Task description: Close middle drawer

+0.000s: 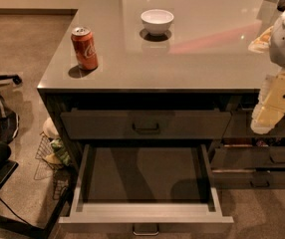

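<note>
gaping open, the middle drawer (145, 180) shows pale walls, dark floor; gripper (276, 102) at right, state unclear.

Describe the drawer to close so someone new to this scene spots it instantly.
Start at the grey counter holding a red can and white bowl; the robot's claw hangs by its right front edge. Below the closed top drawer, the middle drawer is the only one pulled out, showing pale metal walls and a dark floor.
</note>
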Robot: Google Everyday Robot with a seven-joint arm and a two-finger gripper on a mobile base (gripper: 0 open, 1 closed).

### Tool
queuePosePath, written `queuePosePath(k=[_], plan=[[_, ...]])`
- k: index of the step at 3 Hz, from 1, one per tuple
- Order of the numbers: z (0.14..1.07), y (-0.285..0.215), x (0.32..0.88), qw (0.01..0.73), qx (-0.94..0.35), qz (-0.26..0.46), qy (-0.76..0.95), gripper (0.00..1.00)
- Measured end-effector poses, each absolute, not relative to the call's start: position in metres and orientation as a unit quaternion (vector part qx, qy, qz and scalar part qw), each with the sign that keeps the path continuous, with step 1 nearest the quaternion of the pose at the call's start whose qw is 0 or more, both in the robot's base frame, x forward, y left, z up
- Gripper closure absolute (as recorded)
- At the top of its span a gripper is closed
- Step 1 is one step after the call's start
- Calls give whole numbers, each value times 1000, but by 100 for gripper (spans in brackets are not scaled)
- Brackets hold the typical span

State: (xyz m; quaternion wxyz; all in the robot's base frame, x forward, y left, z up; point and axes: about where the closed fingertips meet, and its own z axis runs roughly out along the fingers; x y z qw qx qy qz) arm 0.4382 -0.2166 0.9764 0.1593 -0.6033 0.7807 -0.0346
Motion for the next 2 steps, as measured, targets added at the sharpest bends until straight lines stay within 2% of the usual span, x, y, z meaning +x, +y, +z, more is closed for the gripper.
queuePosePath(k=[2], plan=[[964, -220, 434, 176, -594, -25, 785, 0]])
